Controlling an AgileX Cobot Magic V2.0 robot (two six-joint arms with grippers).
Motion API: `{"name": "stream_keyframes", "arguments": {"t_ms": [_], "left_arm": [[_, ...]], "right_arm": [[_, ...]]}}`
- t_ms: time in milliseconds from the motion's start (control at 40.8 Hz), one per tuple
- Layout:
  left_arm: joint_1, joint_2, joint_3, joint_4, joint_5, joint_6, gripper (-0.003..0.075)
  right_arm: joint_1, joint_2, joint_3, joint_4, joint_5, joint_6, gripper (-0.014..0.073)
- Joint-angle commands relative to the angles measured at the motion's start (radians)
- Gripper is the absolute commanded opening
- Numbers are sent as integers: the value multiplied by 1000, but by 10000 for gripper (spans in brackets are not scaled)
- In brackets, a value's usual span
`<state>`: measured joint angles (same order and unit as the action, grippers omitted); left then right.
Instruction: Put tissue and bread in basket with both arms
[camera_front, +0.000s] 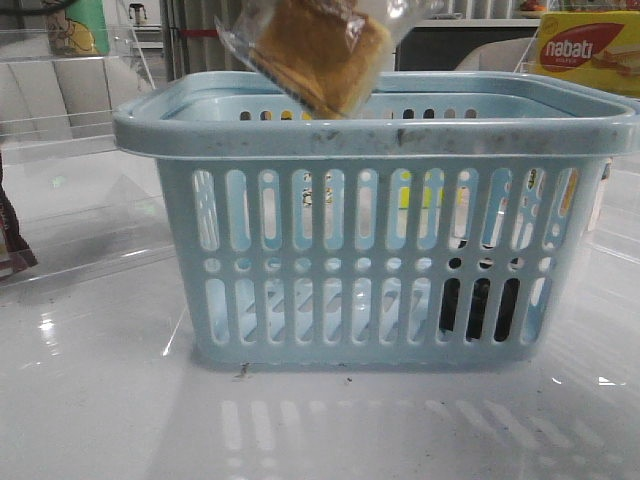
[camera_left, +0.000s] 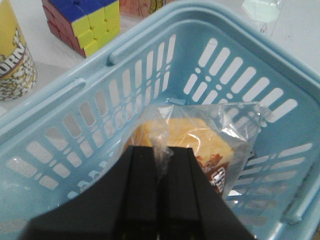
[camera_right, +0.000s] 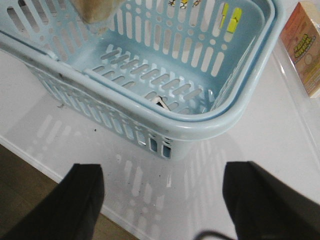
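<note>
The left gripper (camera_left: 159, 165) was closed, its two black fingers (camera_left: 137, 190) pinching the clear wrapper of the bread (camera_left: 187, 137), which hung over the inside of the basket (camera_left: 75, 95). A colour cube (camera_left: 85, 22) and a yellow cup (camera_left: 12, 55) stood on the table beyond the rim.

In the right wrist view, the right gripper (camera_right: 162, 192) was wide open and held nothing, above the white table (camera_right: 240, 145) just outside the basket's corner.

In the front view, the bread hung tilted above the basket's rim, towards the left. Through the slots low on the right, a dark shape (camera_front: 478, 305), likely the tissue, sat on the basket floor. A nabati box (camera_front: 585, 50) stood behind.
</note>
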<state>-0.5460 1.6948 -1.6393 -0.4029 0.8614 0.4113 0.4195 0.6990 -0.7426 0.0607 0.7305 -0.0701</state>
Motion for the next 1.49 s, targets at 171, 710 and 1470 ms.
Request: {"name": "stream_keyframes", "arguments": {"t_ms": [171, 710, 1470], "left_arm": [[-6, 47, -27, -30, -118, 1, 274], [-7, -174, 10, 28, -71, 3, 476], [-39, -897, 733, 200, -85, -141, 476]], "right_arm": [[-1, -4, -26, -5, -63, -6, 593], [-1, -4, -26, -5, -63, -6, 593], [-1, -3, -26, -5, -51, -6, 593]]}}
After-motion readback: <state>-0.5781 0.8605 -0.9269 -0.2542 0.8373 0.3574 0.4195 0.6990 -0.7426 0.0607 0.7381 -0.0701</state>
